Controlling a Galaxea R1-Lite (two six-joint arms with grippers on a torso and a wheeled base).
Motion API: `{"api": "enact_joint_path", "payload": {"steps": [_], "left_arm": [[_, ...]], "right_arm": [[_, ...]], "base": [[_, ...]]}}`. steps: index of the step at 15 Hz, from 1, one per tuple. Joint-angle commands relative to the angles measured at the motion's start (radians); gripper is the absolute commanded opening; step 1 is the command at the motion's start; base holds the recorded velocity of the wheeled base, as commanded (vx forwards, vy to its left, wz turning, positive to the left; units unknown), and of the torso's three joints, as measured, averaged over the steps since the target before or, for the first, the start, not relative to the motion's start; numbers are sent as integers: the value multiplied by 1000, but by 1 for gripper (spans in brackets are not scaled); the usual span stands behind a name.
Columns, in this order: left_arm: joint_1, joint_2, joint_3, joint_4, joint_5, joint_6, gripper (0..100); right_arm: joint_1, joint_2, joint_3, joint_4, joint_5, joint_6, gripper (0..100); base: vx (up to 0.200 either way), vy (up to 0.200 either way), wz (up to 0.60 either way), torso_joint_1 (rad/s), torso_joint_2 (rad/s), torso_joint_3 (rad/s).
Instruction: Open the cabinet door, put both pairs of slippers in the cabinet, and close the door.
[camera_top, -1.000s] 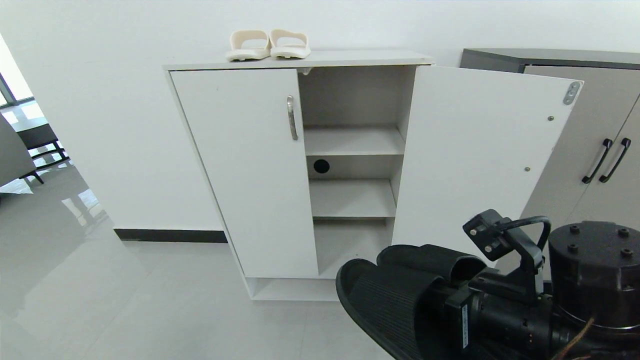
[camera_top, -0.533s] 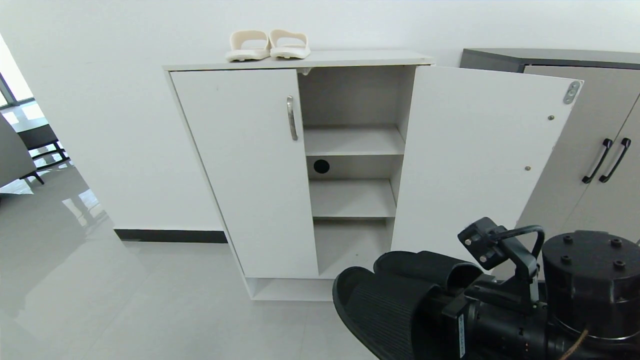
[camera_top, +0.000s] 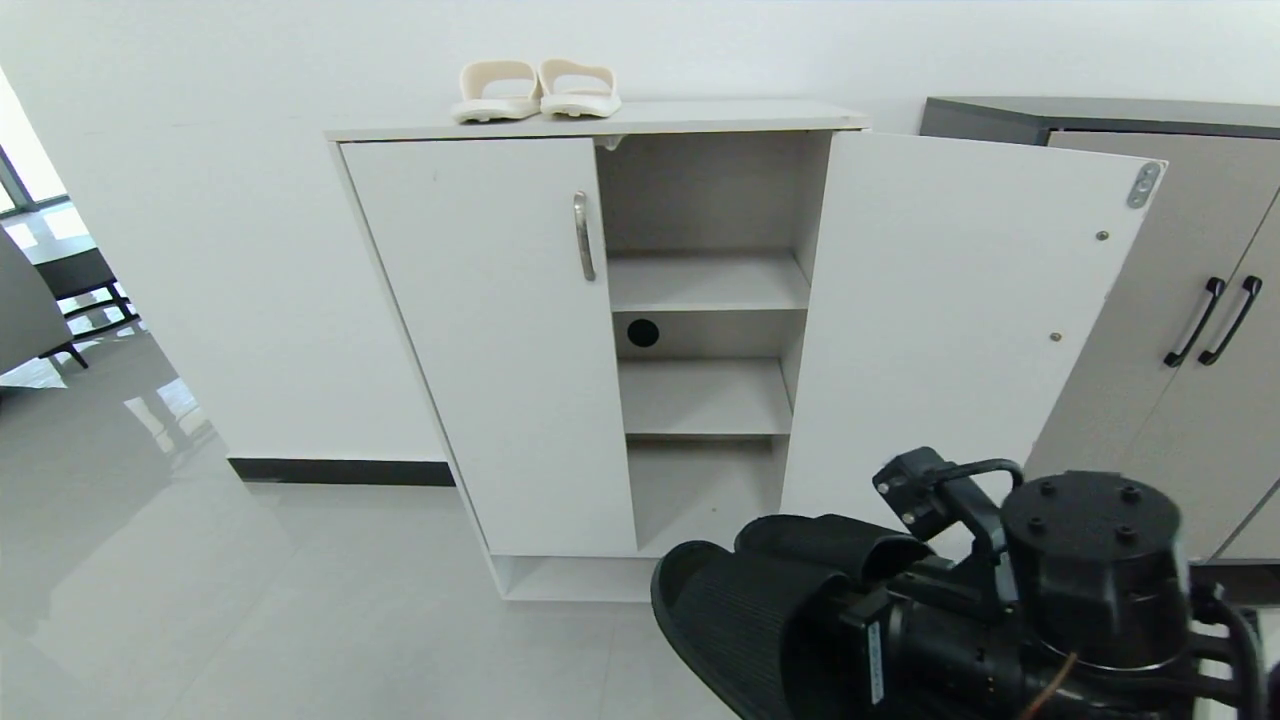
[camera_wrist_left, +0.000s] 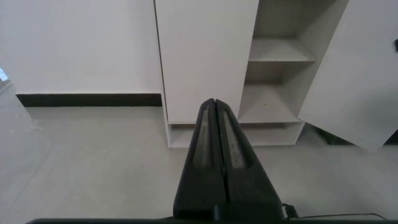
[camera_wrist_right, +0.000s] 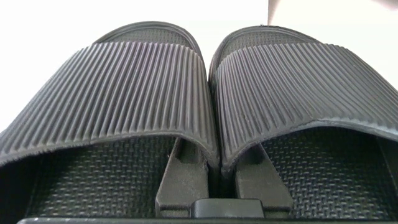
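A white cabinet (camera_top: 480, 330) stands against the wall with its left door closed and its right door (camera_top: 950, 320) swung wide, showing bare shelves (camera_top: 700, 395). On its top sits a pair of beige slippers (camera_top: 537, 90). In front of the open door, low down, my right gripper (camera_wrist_right: 219, 177) is shut on the inner edges of a pair of black ribbed slippers (camera_top: 760, 610) (camera_wrist_right: 124, 93), held side by side. My left gripper (camera_wrist_left: 215, 118) is shut on nothing, above the floor and pointing at the cabinet (camera_wrist_left: 205, 56).
A grey cabinet with black handles (camera_top: 1200, 320) stands just right of the open door. The glossy tiled floor (camera_top: 250, 600) spreads out to the left. A dark chair (camera_top: 60, 300) is far off at the left edge.
My right arm has carried the black slippers a little to the left and slightly lower. The cabinet, its doors and the beige slippers have not moved.
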Motion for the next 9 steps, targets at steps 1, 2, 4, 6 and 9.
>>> {"api": "enact_joint_path", "payload": {"steps": [1,2,4,6,9], "left_arm": [[-1,2,0,0,0,-2,0],[-1,2,0,0,0,-6,0],[-1,2,0,0,0,-5,0],[-1,2,0,0,0,-3,0],[-1,2,0,0,0,-3,0]], "right_arm": [[10,231,-110,-63,-135,87,0],[6,257,-133,-63,-161,89,0],[1,300,-172,-63,-180,90,0],[1,363,-251,-57,-237,90,0],[3,452,-353,-42,-349,86,0]], "base": [[0,0,0,0,0,0],[0,0,0,0,0,0],[0,0,0,0,0,0],[0,0,0,0,0,0],[0,0,0,2,-1,-35]]}}
